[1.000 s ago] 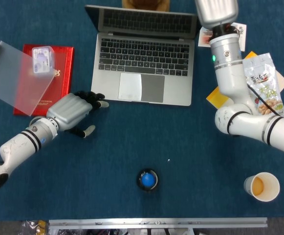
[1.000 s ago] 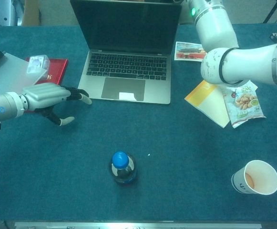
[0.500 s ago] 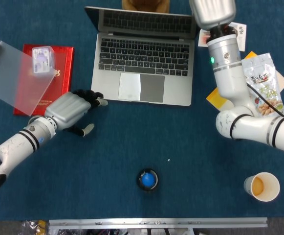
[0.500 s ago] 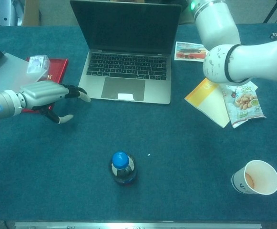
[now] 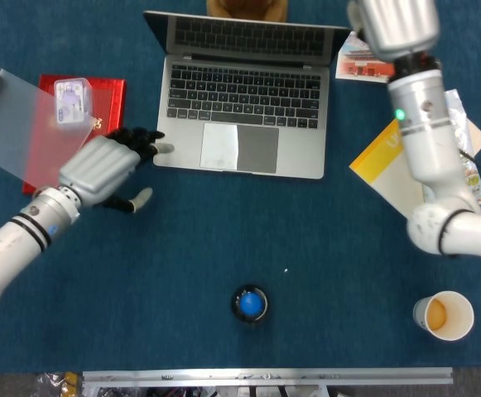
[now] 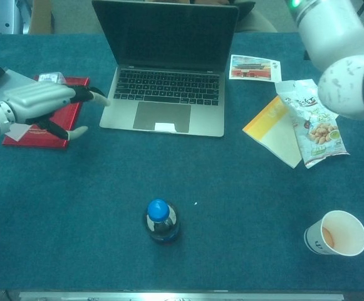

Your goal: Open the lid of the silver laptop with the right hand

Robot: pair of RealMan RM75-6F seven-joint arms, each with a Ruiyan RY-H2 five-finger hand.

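Note:
The silver laptop (image 5: 242,107) stands at the far middle of the table with its lid raised; its dark screen (image 6: 165,34) faces me in the chest view. My right arm (image 5: 418,124) rises to the right of the laptop, apart from it, and runs out of the top of both views, so the right fingertips are hidden. My left hand (image 5: 106,168) hovers by the laptop's front left corner with fingers spread and nothing in it. Its fingertips (image 6: 93,95) point at the laptop's left edge.
A red book (image 5: 108,93) with a small box (image 5: 73,101) and a translucent sheet (image 5: 21,132) lies at the left. A blue-capped bottle (image 5: 250,304) stands near the front. At the right are a paper cup (image 5: 444,315), a yellow booklet (image 5: 381,165), a snack bag (image 6: 316,125) and a postcard (image 6: 254,67).
My right arm has swung to the right, away from the laptop's lid corner. My left hand has moved up and left, toward the red book and the laptop's left edge.

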